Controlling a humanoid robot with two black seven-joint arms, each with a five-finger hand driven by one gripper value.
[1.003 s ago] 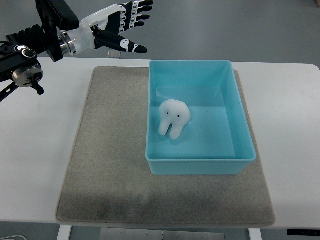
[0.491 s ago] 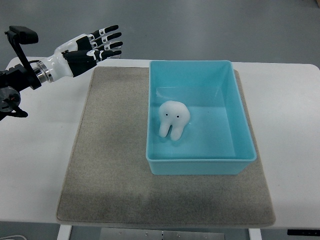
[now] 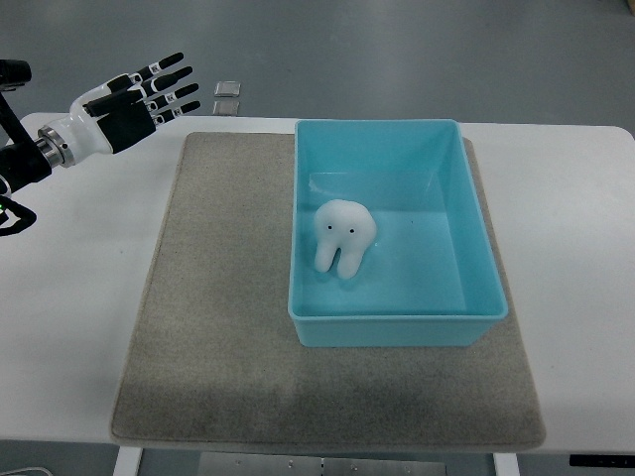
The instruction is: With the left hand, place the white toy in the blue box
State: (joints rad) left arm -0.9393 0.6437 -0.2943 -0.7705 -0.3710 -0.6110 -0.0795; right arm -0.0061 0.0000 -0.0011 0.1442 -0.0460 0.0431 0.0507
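The white tooth-shaped toy lies inside the blue box, toward its left side. The box stands on the grey mat. My left hand is above the table's far left corner, well left of the box, its fingers spread and holding nothing. The right arm is out of view.
The mat lies on a white table. Two small square objects lie at the table's far edge, just right of my left hand. The floor beyond the table is grey.
My left hand has drawn back to the left and away from the box, staying open. The toy and the box have not moved.
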